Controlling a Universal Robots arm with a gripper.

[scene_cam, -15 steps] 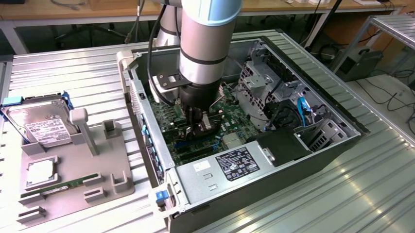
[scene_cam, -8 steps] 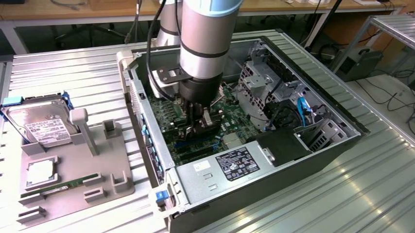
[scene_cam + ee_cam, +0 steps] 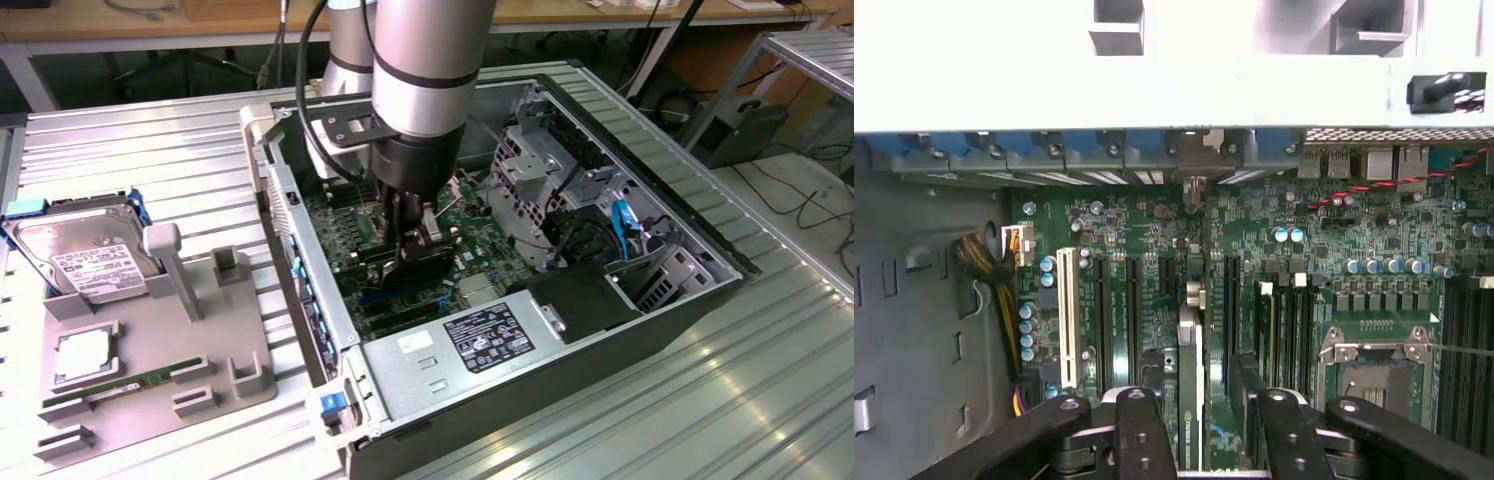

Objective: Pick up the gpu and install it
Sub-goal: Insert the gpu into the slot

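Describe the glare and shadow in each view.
Exterior view: strong glare washes out the ribbed metal table at the exterior view's right; the case interior lies shaded. Wrist view: the pale case wall is overexposed to near white, while the motherboard is evenly lit.

Bright, even light; glare whitens the ribbed silver metal table (image 3: 747,400) and the pale case wall (image 3: 1174,90); the arm's close parts blur.

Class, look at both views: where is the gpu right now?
The gpu stands on edge between the gripper fingers, inside the open computer case, low over the motherboard slots; in the exterior view it sits mid-case, under the arm.
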